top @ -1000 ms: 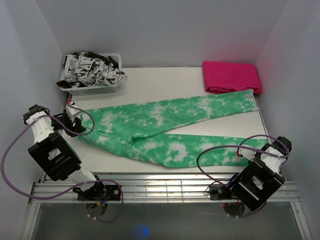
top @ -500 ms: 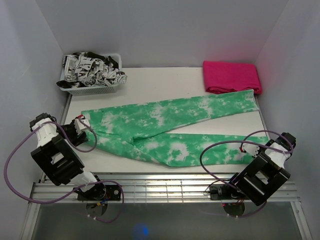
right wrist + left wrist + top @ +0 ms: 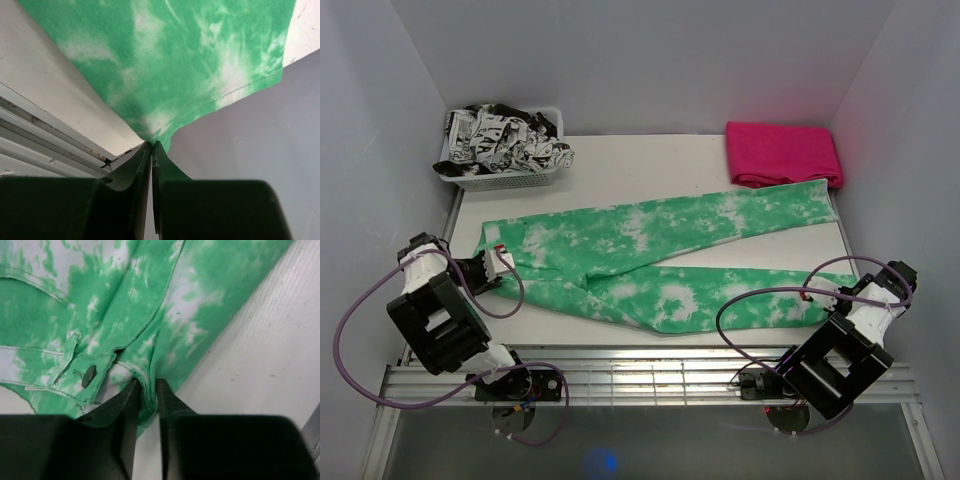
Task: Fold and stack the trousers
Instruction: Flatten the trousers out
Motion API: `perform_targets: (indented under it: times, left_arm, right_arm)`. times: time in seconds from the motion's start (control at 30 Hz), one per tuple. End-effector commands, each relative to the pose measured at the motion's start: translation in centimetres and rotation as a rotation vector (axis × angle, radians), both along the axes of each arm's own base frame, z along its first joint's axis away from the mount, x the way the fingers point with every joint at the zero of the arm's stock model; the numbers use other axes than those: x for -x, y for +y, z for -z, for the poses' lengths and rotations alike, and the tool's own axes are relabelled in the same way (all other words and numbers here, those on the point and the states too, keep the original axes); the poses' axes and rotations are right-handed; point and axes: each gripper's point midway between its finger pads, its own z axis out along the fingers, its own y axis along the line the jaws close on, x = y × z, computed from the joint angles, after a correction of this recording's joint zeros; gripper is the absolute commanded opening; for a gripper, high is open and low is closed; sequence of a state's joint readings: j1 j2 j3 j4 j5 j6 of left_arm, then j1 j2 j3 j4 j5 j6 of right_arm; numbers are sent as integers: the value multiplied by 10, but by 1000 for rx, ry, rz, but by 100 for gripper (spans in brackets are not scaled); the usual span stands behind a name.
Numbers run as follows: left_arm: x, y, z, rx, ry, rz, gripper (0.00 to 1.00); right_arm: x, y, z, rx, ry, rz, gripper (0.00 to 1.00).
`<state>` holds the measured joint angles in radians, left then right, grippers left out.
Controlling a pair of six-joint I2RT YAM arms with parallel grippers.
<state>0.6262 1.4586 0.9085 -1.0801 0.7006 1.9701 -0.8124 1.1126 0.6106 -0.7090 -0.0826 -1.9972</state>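
Where the table [image 3: 650,160] meets the back left corner, a white basket [image 3: 498,179] holds a heap of black-and-white printed cloth [image 3: 505,140]. Nearer the arms on that same side, the left gripper [image 3: 492,263] is clamped on the green tie-dye trousers [image 3: 650,250] at the waist. Its wrist camera shows the dark fingers [image 3: 127,405] pinching a fold of the waistband edge, with a dark button [image 3: 89,375] just beside them on the cloth.

From the waist the trousers lie flat across the middle of the table, their two legs spreading rightward in a narrow V. The farther leg slants up toward the back right corner, and its end touches the near edge of a folded pink cloth [image 3: 783,153] lying there. The nearer leg runs along the front of the table to the right edge.

At that edge the right gripper [image 3: 820,294] is closed on the cuff. Seen from its own camera, the fingertips [image 3: 145,155] are pressed together with a corner of the hem gathered between them, right at the table's border beside the grey wall [image 3: 240,130].
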Motion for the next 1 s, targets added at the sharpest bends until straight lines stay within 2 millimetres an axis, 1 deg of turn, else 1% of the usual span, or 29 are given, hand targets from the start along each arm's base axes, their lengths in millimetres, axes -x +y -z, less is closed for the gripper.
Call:
perform_targets:
  times: [0.0, 0.03, 0.07, 0.1, 0.13, 0.17, 0.23, 0.27, 0.3, 0.37, 0.4, 0.5, 0.53, 0.57, 0.6, 0.63, 0.67, 0.7, 0.73, 0.77, 0.8, 0.83, 0.87, 0.9, 0.93, 0.97]
  left_arm:
    - [-14, 3, -7, -243, -267, 431, 25]
    - [-14, 4, -7, -246, -261, 430, 21]
    - [-13, 4, -8, -254, -260, 427, 16]
    - [-13, 4, -9, -252, -259, 420, 7]
    - [-14, 4, -11, -241, -257, 408, 3]
    - [-19, 7, -20, -233, -259, 371, 0]
    - [-27, 2, -33, -160, -266, 311, 0]
    - [-33, 5, -48, -135, -258, 274, 0]
    - [-37, 6, -53, -111, -253, 255, 0]
    - [-48, 5, -69, -65, -280, 217, 0]
    - [-55, 7, -82, -51, -293, 189, 0]
    - [-63, 5, -89, 0, -299, 170, 0]
    - [-66, 5, -88, 15, -299, 160, 0]
    - [-72, 6, -91, 31, -314, 145, 0]
    - [-75, 6, -92, 64, -293, 104, 0]
    - [-83, 9, -101, 71, -305, 88, 0]
    - [-90, 10, -100, 114, -295, 65, 0]
    - [-94, 11, -101, 156, -266, 16, 0]
    - [-100, 13, -104, 180, -260, -10, 0]
    - [-113, 18, -110, 195, -274, -29, 0]
    - [-119, 16, -113, 225, -273, -45, 0]
    - [-124, 15, -115, 269, -238, -94, 0]
    - [-141, 14, -123, 263, -271, -95, 0]
    - [-149, 14, -121, 281, -255, -120, 0]
    - [-157, 14, -119, 282, -243, -148, 0]
    - [-172, 12, -123, 292, -246, -181, 0]
  right_arm:
    - [-18, -3, -18, 73, 4, -272, 8]
    - [-21, -6, -23, 78, -3, -268, 8]
    - [-20, -5, -24, 67, 0, -261, 8]
    - [-21, -6, -25, 57, -3, -248, 8]
    - [-22, -7, -26, 54, -4, -240, 8]
    - [-25, -10, -32, 59, -15, -232, 8]
    - [-30, -12, -38, 48, -33, -211, 8]
    - [-37, -18, -49, 61, -53, -204, 8]
    - [-41, -17, -51, 37, -63, -200, 8]
    - [-45, -20, -60, 22, -73, -185, 8]
    - [-51, -23, -67, 14, -83, -186, 8]
    - [-59, -27, -74, 3, -95, -196, 8]
    - [-63, -28, -77, 11, -107, -201, 8]
    - [-66, -29, -79, 8, -114, -200, 8]
    - [-70, -28, -79, -4, -119, -202, 8]
    - [-76, -31, -86, 4, -136, -202, 8]
    - [-80, -32, -85, -14, -140, -188, 8]
    - [-88, -35, -93, -11, -166, -181, 8]
    - [-94, -35, -97, -19, -178, -173, 8]
    - [-105, -31, -100, -27, -191, -180, 8]
    - [-115, -28, -98, -66, -203, -137, 8]
    - [-137, -22, -112, -63, -241, -154, 8]
    - [-149, -20, -119, -71, -263, -141, 8]
    - [-161, -16, -112, -104, -247, -129, 8]
    - [-175, -2, -114, -137, -249, -114, 8]
    - [-191, -3, -127, -128, -273, -108, 8]
